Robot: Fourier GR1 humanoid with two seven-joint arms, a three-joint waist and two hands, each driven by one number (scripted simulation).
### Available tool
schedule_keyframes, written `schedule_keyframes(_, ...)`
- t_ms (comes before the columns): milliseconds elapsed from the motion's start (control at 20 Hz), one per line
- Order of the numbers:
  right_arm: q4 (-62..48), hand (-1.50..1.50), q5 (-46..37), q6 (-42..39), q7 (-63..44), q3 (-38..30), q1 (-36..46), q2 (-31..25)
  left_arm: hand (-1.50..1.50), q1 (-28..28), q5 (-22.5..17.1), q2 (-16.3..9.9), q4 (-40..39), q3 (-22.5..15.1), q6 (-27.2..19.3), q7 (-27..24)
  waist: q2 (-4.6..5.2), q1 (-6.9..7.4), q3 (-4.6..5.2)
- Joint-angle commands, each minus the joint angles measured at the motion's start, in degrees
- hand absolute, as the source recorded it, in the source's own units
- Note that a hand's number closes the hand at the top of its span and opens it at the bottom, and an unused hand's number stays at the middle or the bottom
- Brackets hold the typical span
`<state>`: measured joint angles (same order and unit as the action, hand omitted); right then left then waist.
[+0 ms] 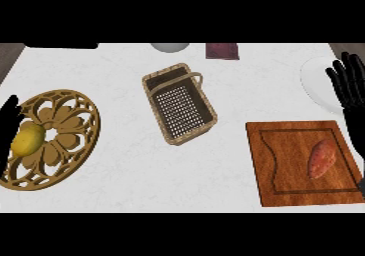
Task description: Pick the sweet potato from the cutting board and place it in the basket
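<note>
The sweet potato (322, 158) lay on the cutting board (277, 165) at the right of the white tabletop (126, 185), well apart from the empty basket (179, 103). Between them nothing stood. The right hand (352, 86) was above the board, fingers straight and apart. The left hand (5, 131) rested open beside a carved wooden trivet (63, 132) carrying a yellow fruit (28, 139). No writing was readable.

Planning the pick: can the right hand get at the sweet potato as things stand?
Probably yes. The right hand is open just beyond the cutting board, and the sweet potato lies bare on the board's right side with nothing over it.
</note>
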<state>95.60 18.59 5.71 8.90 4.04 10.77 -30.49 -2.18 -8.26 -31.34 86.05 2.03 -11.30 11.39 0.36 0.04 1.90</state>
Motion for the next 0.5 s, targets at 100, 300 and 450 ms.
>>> schedule_keyframes(100,-8.55,1.5,5.09,-3.38,-1.85,-3.28,1.97,1.19,0.0,-2.81,1.43,0.9,0.75,-2.21,4.17,-8.67,0.01,0.23,-1.9)
schedule_keyframes(300,-7.14,1.5,12.34,11.74,3.9,-15.86,4.45,11.64,0.0,-4.06,2.63,1.8,3.24,-3.8,2.42,-7.52,-3.24,-6.62,-4.35)
schedule_keyframes(450,-16.65,1.5,7.27,12.62,-2.07,-1.45,10.26,20.33,0.0,-9.27,5.24,4.69,3.47,-8.92,4.47,-11.87,0.19,1.03,-1.88)
